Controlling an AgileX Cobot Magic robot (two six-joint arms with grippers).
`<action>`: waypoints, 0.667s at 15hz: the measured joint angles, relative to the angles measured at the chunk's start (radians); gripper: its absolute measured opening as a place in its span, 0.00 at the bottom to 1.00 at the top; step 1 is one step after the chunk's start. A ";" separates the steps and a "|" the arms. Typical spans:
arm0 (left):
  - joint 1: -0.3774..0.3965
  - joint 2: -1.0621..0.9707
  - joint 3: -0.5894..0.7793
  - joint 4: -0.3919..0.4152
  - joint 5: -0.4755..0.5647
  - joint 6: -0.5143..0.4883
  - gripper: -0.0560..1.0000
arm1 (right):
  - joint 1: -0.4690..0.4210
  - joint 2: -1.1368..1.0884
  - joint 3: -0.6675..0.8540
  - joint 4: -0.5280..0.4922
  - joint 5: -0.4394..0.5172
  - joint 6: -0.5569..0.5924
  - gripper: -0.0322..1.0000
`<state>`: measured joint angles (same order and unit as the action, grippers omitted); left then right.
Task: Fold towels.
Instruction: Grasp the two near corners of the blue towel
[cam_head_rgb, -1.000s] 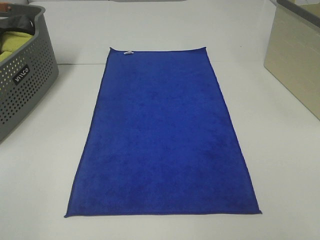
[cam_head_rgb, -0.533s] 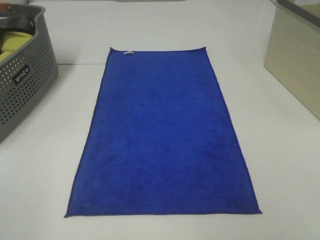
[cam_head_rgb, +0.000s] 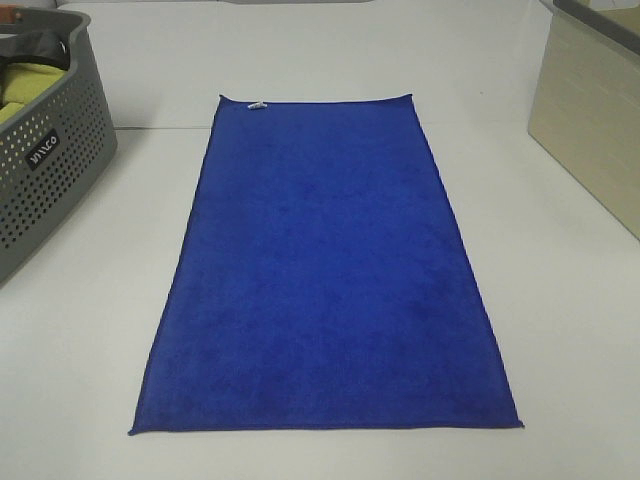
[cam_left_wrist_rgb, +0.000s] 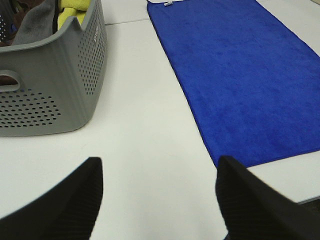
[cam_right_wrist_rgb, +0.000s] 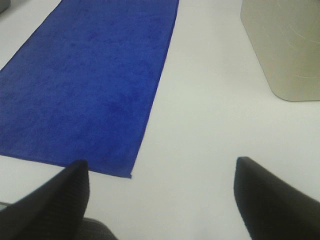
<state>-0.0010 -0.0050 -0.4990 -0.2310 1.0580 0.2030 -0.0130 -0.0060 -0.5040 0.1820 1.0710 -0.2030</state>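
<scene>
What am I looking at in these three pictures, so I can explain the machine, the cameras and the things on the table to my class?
This is a robot with two arms, each ending in a two-fingered gripper. One picture comes from a camera mounted high, looking down on a white table; no arm shows there. The other two come from cameras on the arms' wrists: the two dark shapes in each are the fingers of the left gripper and the right gripper. Both stand open and hold nothing. A blue towel lies flat and unfolded, a white tag at its far edge. On the left arm's side stands a grey basket with yellow-green cloth inside; on the right arm's side, a beige container.
</scene>
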 joint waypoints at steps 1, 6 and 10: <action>0.000 0.000 0.000 0.000 0.000 0.000 0.65 | 0.000 0.000 0.000 0.000 0.000 0.000 0.76; 0.000 0.000 0.000 0.000 0.000 0.000 0.65 | 0.000 0.000 0.000 0.000 0.000 0.000 0.76; 0.000 0.000 0.000 0.000 0.000 0.000 0.65 | 0.000 0.000 0.000 0.000 0.000 0.000 0.76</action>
<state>-0.0010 -0.0050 -0.4990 -0.2310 1.0580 0.2030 -0.0130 -0.0060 -0.5040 0.1820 1.0710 -0.2030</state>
